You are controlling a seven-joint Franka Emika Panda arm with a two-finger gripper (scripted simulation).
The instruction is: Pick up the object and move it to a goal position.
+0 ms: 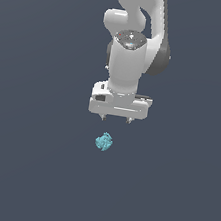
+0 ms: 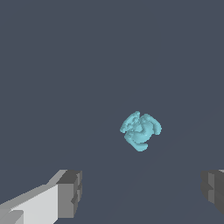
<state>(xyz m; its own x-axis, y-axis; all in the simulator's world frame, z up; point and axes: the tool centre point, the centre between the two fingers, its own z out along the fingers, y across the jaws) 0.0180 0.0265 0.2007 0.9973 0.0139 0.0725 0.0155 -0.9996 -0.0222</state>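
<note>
The object (image 1: 104,141) is a small lumpy turquoise blob lying on the dark grey ground, below the white arm in the exterior view. My gripper (image 1: 115,118) hangs above it, pointing down, fingers apart and empty, not touching it. In the wrist view the object (image 2: 140,130) sits well away from the gripper (image 2: 142,192), whose two grey fingertips (image 2: 71,192) stand wide apart with nothing between them.
A uniform dark grey ground (image 1: 22,169) fills both views. The white arm (image 1: 138,31) rises behind the gripper. No goal marker shows.
</note>
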